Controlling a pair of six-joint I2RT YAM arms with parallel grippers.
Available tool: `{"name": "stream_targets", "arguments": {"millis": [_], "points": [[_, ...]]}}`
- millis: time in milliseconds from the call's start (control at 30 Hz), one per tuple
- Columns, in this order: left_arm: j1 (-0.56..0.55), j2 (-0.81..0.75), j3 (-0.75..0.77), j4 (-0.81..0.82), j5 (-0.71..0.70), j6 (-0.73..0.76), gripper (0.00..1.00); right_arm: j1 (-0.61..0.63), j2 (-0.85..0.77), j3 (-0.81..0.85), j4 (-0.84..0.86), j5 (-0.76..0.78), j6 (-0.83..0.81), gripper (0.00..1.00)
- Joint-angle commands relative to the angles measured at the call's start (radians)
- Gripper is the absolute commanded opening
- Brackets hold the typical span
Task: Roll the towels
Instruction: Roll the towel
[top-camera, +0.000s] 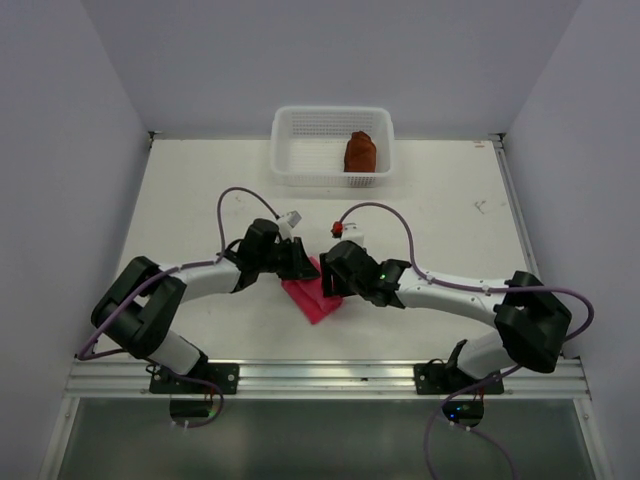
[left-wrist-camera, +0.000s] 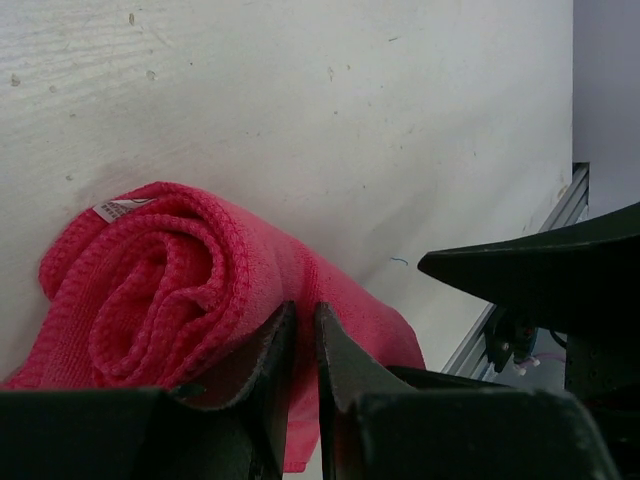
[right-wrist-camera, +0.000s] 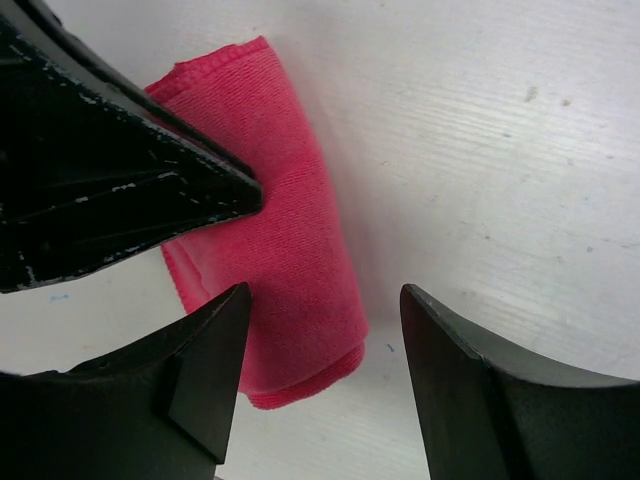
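Top external, white table (top-camera: 450, 250), left hand (left-wrist-camera: 305, 312) pinching pink towel (top-camera: 318, 302), right hand (right-wrist-camera: 325, 292) open.

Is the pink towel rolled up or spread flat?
Rolled: in the left wrist view the pink towel shows a spiral of layers at its end, lying on the table.

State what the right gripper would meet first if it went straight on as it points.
Probably the pink towel, rolled, lying below the open right gripper; then the table. Depth is unclear.
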Motion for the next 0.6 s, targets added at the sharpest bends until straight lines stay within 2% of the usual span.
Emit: {"name": "stream_targets", "arguments": {"millis": [0,133,333,567], "points": [[0.001,0.006,-0.055,-0.121,-0.037,0.015,0.19,-0.014,0.021,-0.022,0.131,-0.123,0.018,0.65],[0.003,0.003,-0.064,-0.122,-0.043,0.013,0.19,-0.014,0.049,-0.061,0.199,-0.175,0.045,0.64],[0.004,-0.02,-0.102,-0.102,-0.063,-0.004,0.19,-0.014,0.078,-0.122,0.233,-0.176,0.062,0.64],[0.007,-0.014,-0.119,-0.096,-0.069,-0.01,0.19,-0.007,0.106,-0.147,0.249,-0.197,0.024,0.63]]}}
